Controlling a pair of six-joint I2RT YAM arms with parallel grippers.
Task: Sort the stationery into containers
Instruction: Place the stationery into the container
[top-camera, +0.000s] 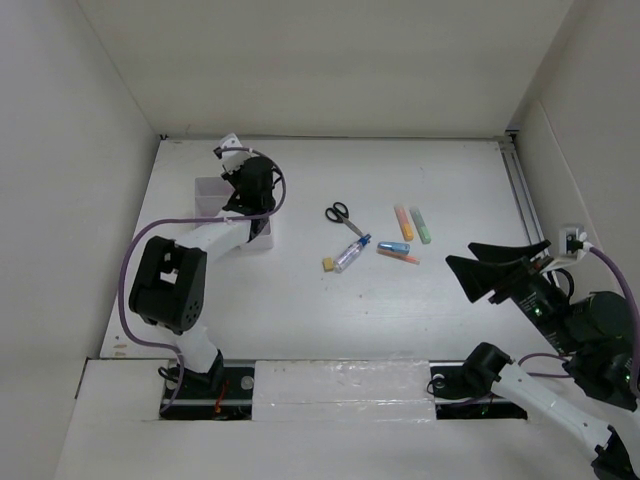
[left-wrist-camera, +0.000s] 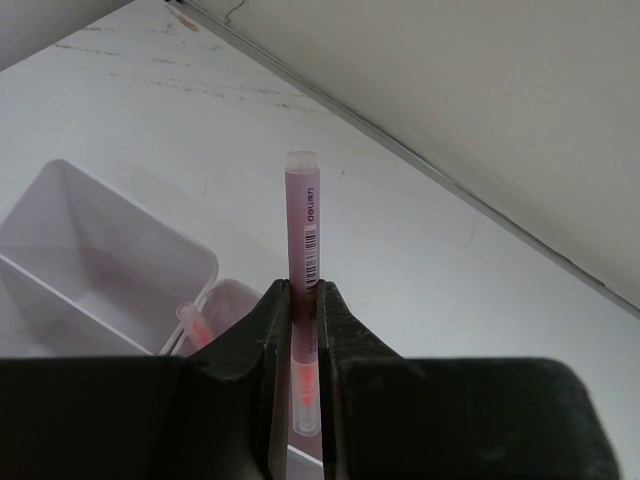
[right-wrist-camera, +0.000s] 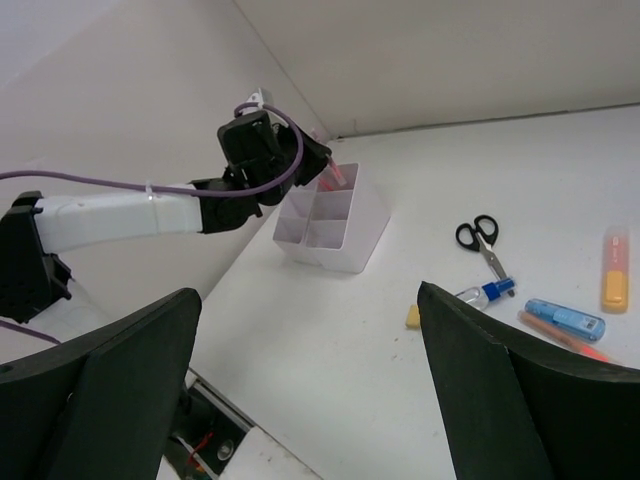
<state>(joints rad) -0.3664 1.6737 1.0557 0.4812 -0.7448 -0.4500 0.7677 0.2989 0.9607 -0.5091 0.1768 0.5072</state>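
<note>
left gripper (left-wrist-camera: 305, 300) clamped tight on thin pink pen (left-wrist-camera: 302, 215), upright above organizer (left-wrist-camera: 150, 225) cell holding another pen (left-wrist-camera: 197, 325) — lower straight down before releasing so it can't tip out; right gripper (right-wrist-camera: 308, 300) wide open, empty.

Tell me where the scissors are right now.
In the top view the scissors lie near the centre, to the right of the organizer, just behind the blue-capped bottle and left of the orange marker.

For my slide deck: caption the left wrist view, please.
Left gripper shut on a thin pink pen over the white translucent plastic organizer.
</note>
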